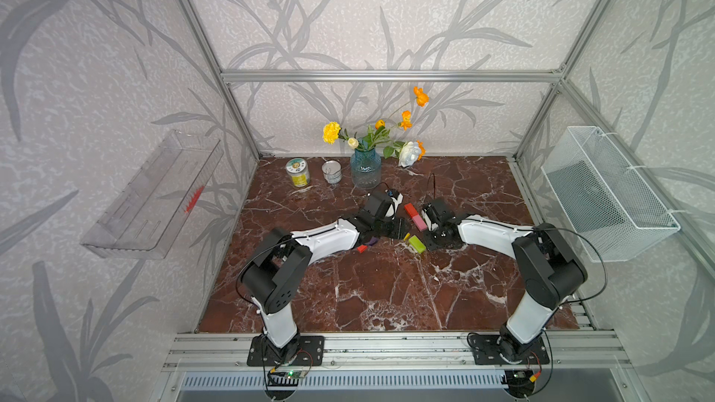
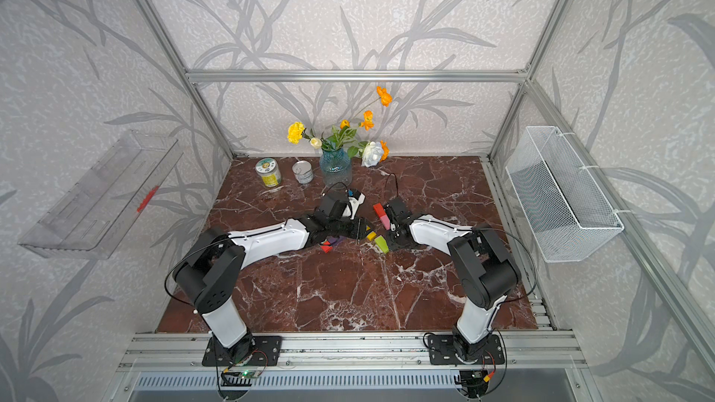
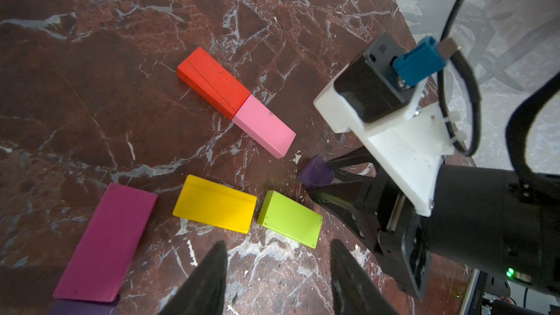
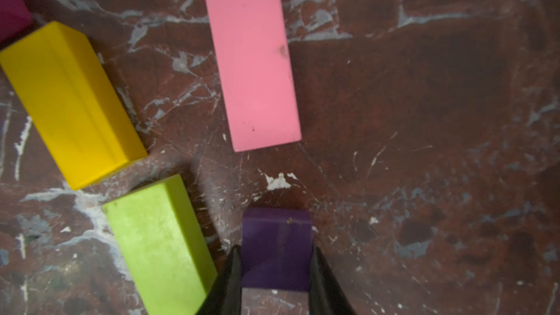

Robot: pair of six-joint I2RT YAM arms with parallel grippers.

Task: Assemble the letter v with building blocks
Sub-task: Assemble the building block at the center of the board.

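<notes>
In the left wrist view a red bar and a pink bar lie end to end in one slanted line. A yellow bar and a lime green bar form a second line slanting towards it; a magenta bar lies crosswise off to the left. My right gripper is shut on a small purple cube, held low where the two lines converge, beside the lime green bar. My left gripper is open over bare table just short of the green and yellow bars. A red cube and a purple bar lie under my left forearm.
Two cans and a blue glass vase of flowers stand at the back of the marble table. A clear tray hangs on the left wall, a white wire basket on the right wall.
</notes>
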